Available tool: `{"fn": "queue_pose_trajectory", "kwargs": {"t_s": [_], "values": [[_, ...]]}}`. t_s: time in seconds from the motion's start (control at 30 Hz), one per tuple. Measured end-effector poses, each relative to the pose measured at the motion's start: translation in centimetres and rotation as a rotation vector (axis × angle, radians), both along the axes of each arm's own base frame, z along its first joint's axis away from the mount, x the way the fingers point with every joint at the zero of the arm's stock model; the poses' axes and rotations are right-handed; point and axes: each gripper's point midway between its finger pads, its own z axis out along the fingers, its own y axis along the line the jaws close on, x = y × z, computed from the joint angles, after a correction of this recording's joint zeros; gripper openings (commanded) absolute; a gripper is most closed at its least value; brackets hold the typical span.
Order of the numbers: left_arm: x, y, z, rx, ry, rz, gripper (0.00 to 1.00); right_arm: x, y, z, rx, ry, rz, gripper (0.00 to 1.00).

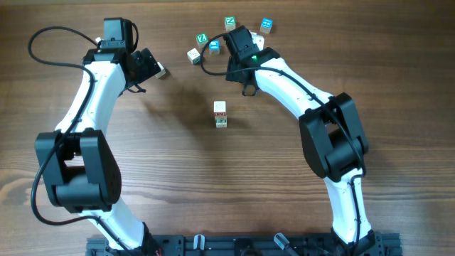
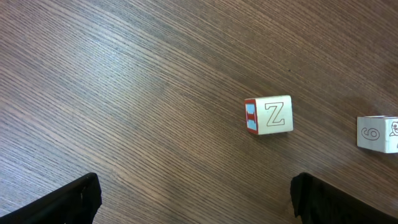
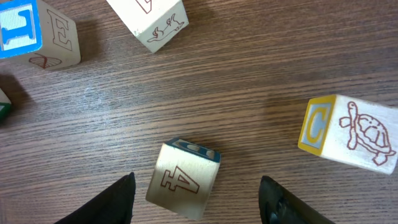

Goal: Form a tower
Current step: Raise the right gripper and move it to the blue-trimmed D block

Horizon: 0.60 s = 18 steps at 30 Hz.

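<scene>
**Tower** (image 1: 220,114): one, centre of the overhead frame, between the two arms, touched by neither. Pale top face and side marked red above green visible; number of cubes in it not readable from above.

**Loose cubes, overhead, upper centre:** five clear of the arm.
- Two green-topped cubes (image 1: 202,38) (image 1: 229,23)
- Two blue-topped cubes (image 1: 214,46) (image 1: 266,25)
- One pale cube (image 1: 193,55)

**Left gripper** (image 2: 196,196): one, upper left overhead, jaws spread wide, holding nothing. Two cubes ahead of it in its wrist view: Z cube (image 2: 268,115) at centre right, and a second cut off at the right edge.

**Right gripper** (image 1: 229,41): one, among the loose cubes, jaws partly apart. Numeral cube (image 3: 183,180) between the fingers (image 3: 118,199), with table showing on its right side.
</scene>
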Motion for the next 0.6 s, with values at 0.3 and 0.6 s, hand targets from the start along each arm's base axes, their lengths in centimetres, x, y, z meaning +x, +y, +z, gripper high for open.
{"fn": "queue_pose_trajectory", "kwargs": {"t_s": [0.3, 0.6], "values": [[0.00, 0.00, 0.00, 0.000, 0.000, 0.000, 1.00, 0.35, 0.29, -0.12, 0.034, -0.009, -0.039, 0.45], [0.00, 0.00, 0.00, 0.000, 0.000, 0.000, 1.00, 0.26, 0.30, -0.45, 0.041, -0.001, -0.052, 0.40]]}}
